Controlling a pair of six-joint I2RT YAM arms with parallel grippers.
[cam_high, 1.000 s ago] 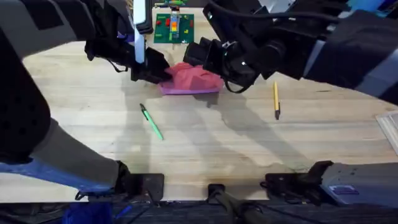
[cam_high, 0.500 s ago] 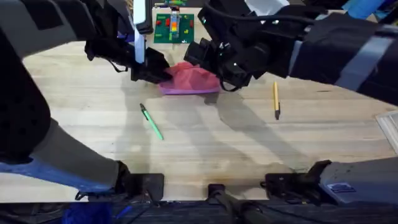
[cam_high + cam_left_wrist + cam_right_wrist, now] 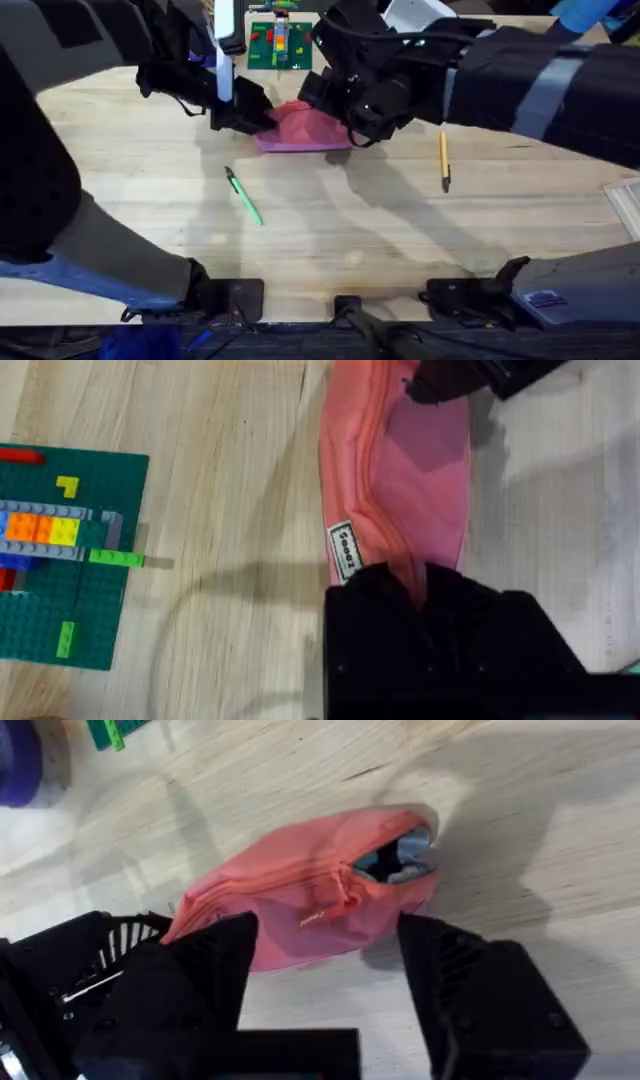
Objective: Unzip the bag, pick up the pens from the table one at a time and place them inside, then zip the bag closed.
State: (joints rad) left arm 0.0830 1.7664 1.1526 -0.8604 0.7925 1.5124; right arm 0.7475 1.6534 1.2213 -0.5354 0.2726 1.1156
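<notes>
While the left gripper pinches one end of the bag, its black fingers closed tight on the pink fabric, the pouch lies on the table stretched out away from that grip toward the other arm. In the left wrist view the bag runs straight out from between the fingers, a small white label showing on its edge just beside the clamp, and a green building-block plate lies off to one side of the fingers, well apart from the pouch.

From the far end the right gripper hangs over the bag with its fingers spread wide, holding nothing. Seen from its own wrist camera, the bag lies beyond the gap between the two fingers, and the end farthest from the left gripper gapes open, with a darker lining visible inside the mouth.

Both pens are on the bare wood, nearer the arm bases than either gripper. A green pen lies just below the left gripper's grip, apart from the pouch. A yellow-orange pen lies out to the side of the right gripper, clear of the bag.
</notes>
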